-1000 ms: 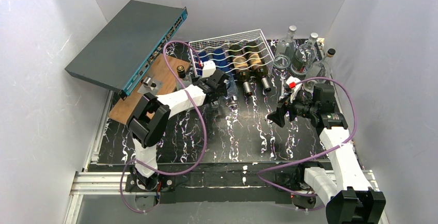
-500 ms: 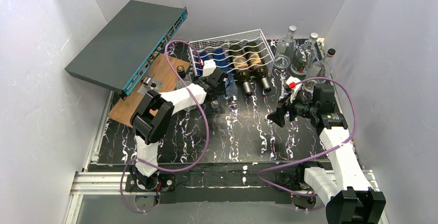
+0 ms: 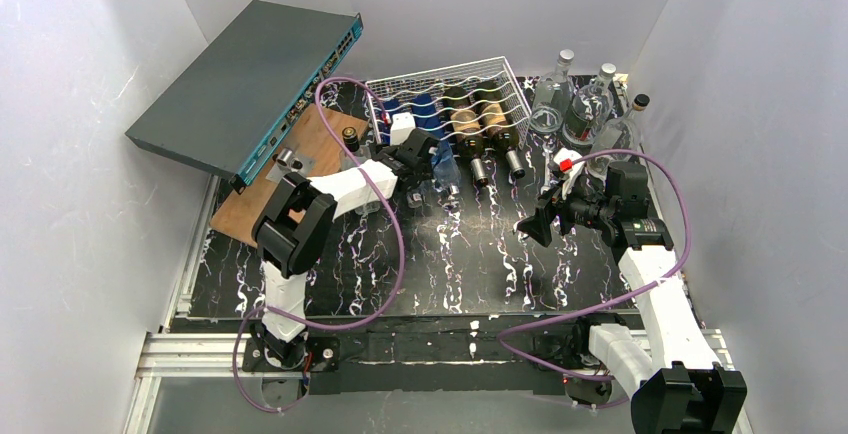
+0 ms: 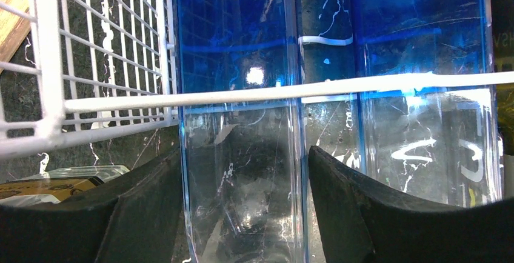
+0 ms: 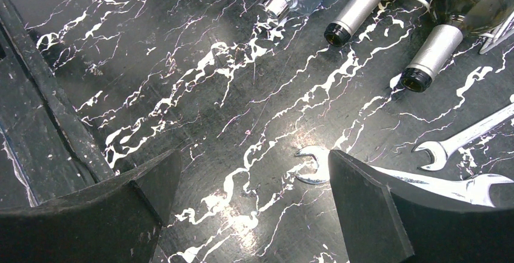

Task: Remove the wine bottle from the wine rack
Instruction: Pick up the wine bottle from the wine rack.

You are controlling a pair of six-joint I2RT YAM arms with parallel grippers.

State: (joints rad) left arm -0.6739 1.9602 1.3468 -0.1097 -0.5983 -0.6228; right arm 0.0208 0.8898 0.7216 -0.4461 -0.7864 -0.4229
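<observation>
The white wire wine rack point(image 3: 440, 84) lies at the back middle with two blue-and-clear bottles on its left and two dark wine bottles point(image 3: 488, 124) on its right, necks toward me. My left gripper point(image 3: 420, 154) is at the rack's front left. In the left wrist view it point(image 4: 244, 157) is closed on the bottle, its fingers point(image 4: 139, 214) astride the left blue-and-clear bottle point(image 4: 239, 111) under a rack wire point(image 4: 103, 102); both fingers rest against the glass. My right gripper point(image 3: 535, 222) is open and empty above the table point(image 5: 254, 172).
A grey network switch point(image 3: 250, 79) leans at the back left over a wooden board point(image 3: 305, 149). Several clear upright bottles point(image 3: 585, 104) stand at the back right. Wrenches point(image 5: 463, 139) lie under the right gripper, near the dark bottles' necks point(image 5: 354, 11).
My left gripper has moved a little forward toward the rack, along the blue-and-clear bottle. The right arm has not moved.
</observation>
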